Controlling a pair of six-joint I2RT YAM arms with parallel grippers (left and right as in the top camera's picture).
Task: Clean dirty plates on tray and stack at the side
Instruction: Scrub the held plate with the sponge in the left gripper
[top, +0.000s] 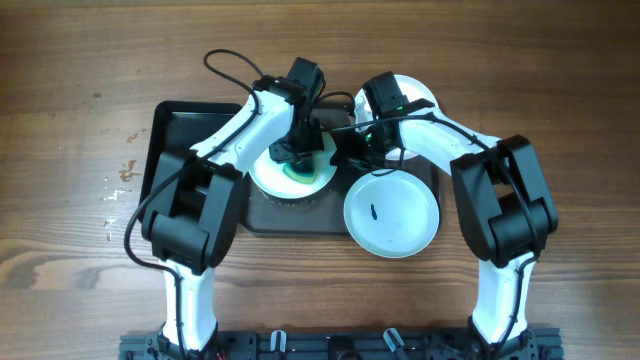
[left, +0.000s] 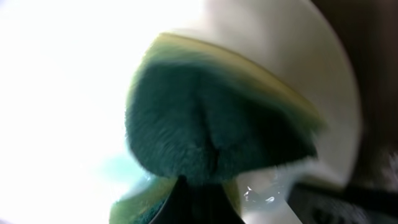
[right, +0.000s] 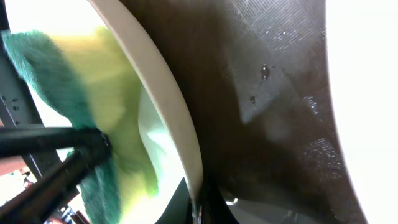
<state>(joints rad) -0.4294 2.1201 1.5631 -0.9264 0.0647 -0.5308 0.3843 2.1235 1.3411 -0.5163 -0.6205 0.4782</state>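
Observation:
The dark grey tray (top: 180, 125) holds three white plates. My left gripper (top: 296, 155) is shut on a green and yellow sponge (top: 300, 172) and presses it on the left plate. In the left wrist view the sponge (left: 211, 124) covers the plate (left: 62, 93), with my fingers (left: 199, 202) below it. My right gripper (top: 345, 152) is shut on that plate's right rim (right: 168, 106), seen between its fingers (right: 202, 202), with the sponge (right: 99, 93) beyond. A second plate (top: 392, 213) with a dark blue smear lies at front right. A third plate (top: 412, 92) sits at back right, partly hidden by my right arm.
Left of the tray is a separate, bare black tray. The front-right plate overhangs the tray's front edge onto the wooden table (top: 80, 200). The tray floor (right: 261, 93) and another plate's edge (right: 367, 93) show in the right wrist view.

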